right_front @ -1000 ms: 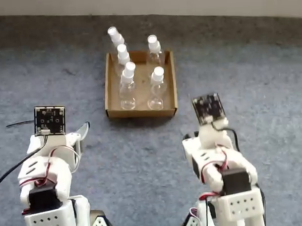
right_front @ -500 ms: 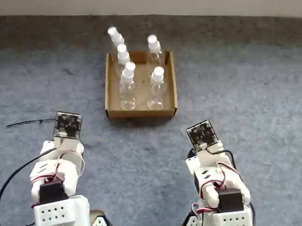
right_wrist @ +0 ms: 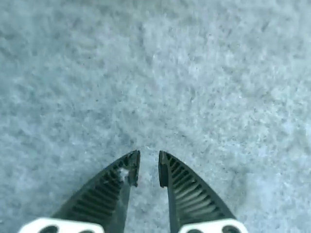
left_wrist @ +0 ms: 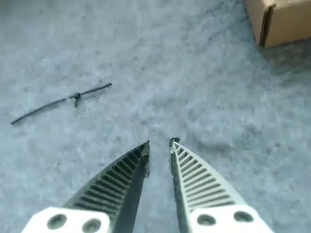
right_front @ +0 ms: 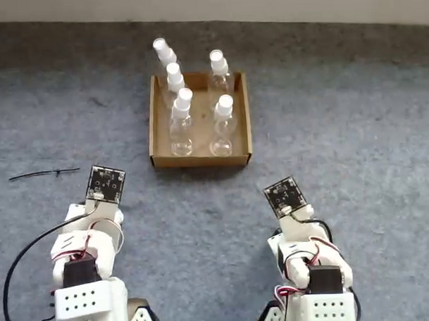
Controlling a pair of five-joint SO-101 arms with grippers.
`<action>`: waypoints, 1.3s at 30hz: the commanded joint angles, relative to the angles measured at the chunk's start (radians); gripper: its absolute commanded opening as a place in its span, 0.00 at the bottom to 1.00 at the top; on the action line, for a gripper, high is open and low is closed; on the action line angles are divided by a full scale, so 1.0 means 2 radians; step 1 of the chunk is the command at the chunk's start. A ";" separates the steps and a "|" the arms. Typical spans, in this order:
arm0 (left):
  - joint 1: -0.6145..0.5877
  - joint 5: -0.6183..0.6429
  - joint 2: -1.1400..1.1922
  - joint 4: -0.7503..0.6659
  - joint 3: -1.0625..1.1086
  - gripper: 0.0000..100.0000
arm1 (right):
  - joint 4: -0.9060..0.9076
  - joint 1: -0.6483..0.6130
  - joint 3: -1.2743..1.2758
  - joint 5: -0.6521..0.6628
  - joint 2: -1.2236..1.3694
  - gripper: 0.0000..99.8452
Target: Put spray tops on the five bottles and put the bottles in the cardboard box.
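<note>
Cardboard box (right_front: 154,127) at twelve o'clock on the grey carpet (right_front: 354,127), bottles (right_front: 179,123) with spray tops upright in it; left arm (right_front: 87,249) at seven, right arm (right_front: 306,249) at five. Left wrist: left gripper (left_wrist: 159,143) over carpet, jaws narrowly parted, holding nothing. Right wrist: right gripper (right_wrist: 149,154) likewise narrow, empty.

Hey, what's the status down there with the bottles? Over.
Both empty, slightly ajar: left gripper, right gripper, over carpet. Five capped bottles at the cardboard box, four clearly inside. Black tie lies aside, nothing blocking.
</note>
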 commanded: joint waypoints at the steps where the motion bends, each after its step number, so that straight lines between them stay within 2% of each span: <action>1: -0.007 -0.005 -0.007 0.087 0.013 0.07 | 0.005 0.004 0.060 0.005 0.001 0.04; 39: -0.007 -0.005 -0.007 0.089 0.013 0.07 | 0.021 0.004 0.060 0.005 0.000 0.04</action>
